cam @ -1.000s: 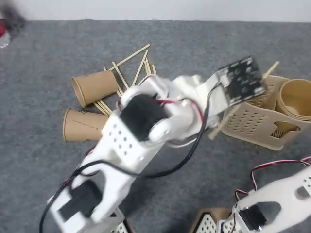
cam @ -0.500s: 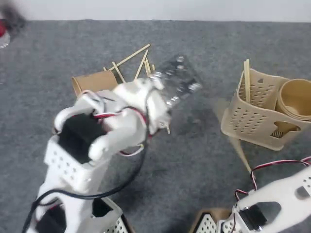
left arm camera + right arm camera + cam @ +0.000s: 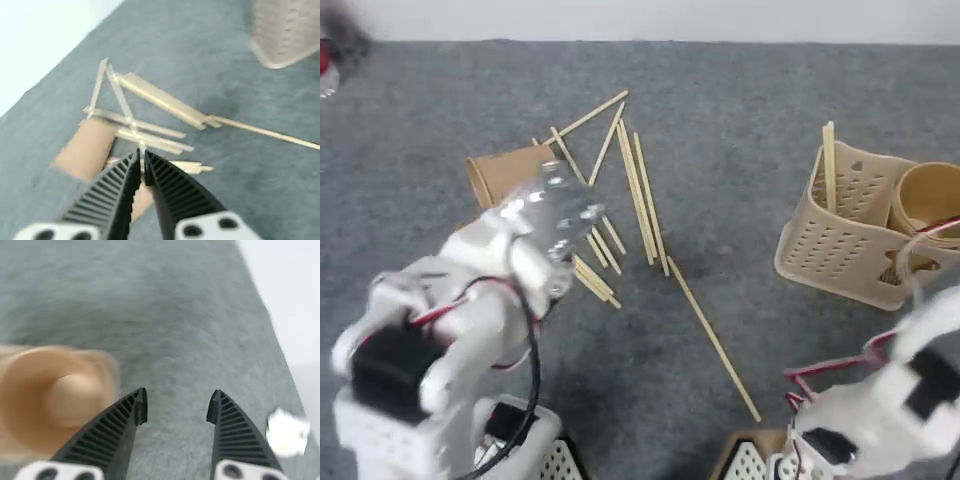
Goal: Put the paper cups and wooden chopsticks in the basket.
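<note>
A tan slotted basket (image 3: 840,250) stands at the right with a paper cup (image 3: 928,200) and upright chopsticks (image 3: 829,165) in it. A second paper cup (image 3: 508,172) lies on its side at the left, beside several scattered wooden chopsticks (image 3: 632,190). One long chopstick (image 3: 715,340) lies alone toward the front. My left gripper (image 3: 141,161) hangs shut and empty over the chopstick pile (image 3: 150,142), near the lying cup (image 3: 87,147). The left arm (image 3: 450,330) covers the table below that cup. My right gripper (image 3: 177,402) is open above the grey mat, with the basket's cup (image 3: 55,390) beside it.
Grey mat (image 3: 740,110) covers the table, with free room between the chopsticks and the basket. A red object (image 3: 325,60) sits at the far left edge. The right arm (image 3: 880,410) is at the front right. The basket (image 3: 285,30) appears far off in the left wrist view.
The left arm swung from the basket back left over the cups and chopstick pile. Chopsticks now stand in the basket, and one long one lies on the mat. The right arm rose.
</note>
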